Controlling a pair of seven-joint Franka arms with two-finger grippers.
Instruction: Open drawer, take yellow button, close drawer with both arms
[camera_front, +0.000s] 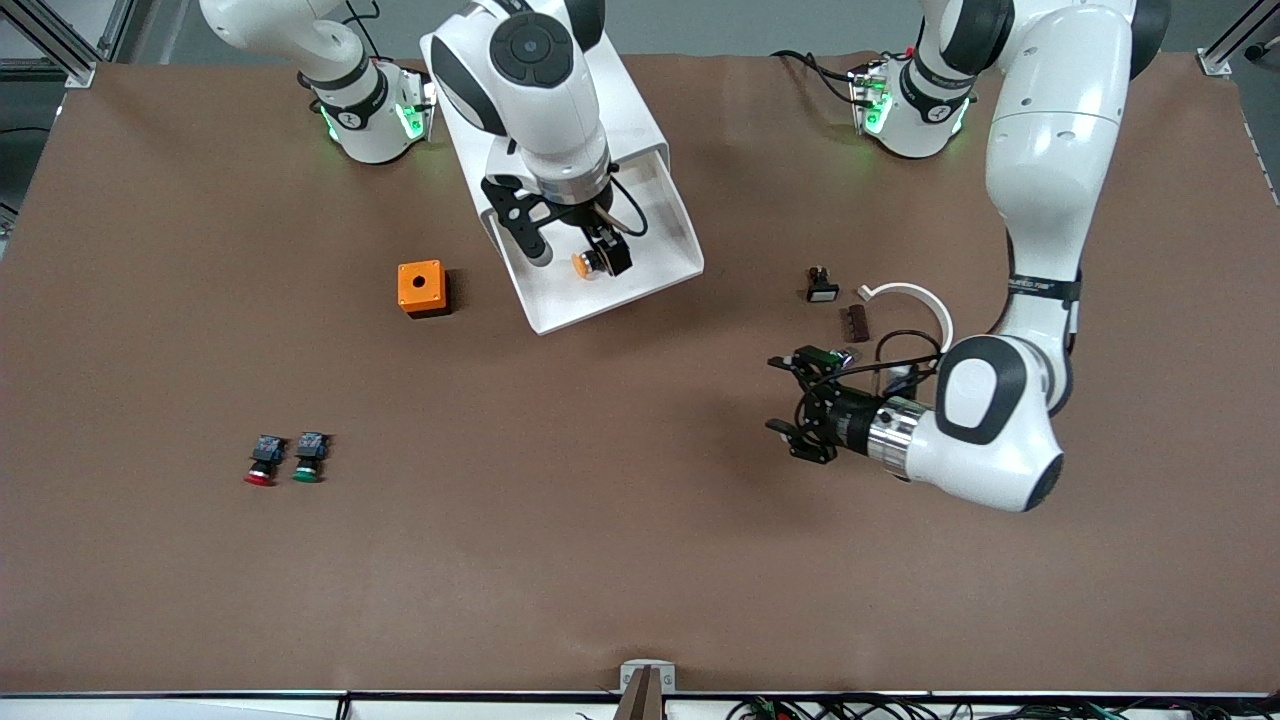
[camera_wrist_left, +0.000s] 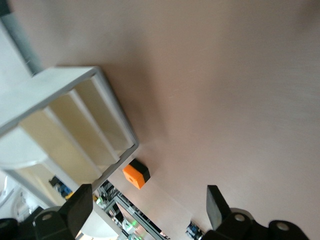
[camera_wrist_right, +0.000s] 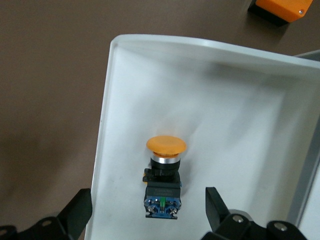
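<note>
While the button (camera_wrist_right: 165, 172) lies in the open drawer (camera_wrist_right: 107, 150), both end effectors gape empty, right (camera_front: 570, 255) above it, left (camera_front: 800, 410) over bare table.

High front camera faces the arms; wrist cameras share the drawer (camera_wrist_right: 210, 90).

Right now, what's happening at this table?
The drawer is pulled out of the cabinet. The right gripper hangs open over it, its fingers either side of the orange-capped button lying inside, not yet gripped. The left gripper, on the move, is open above bare table toward the left arm's end.
</note>
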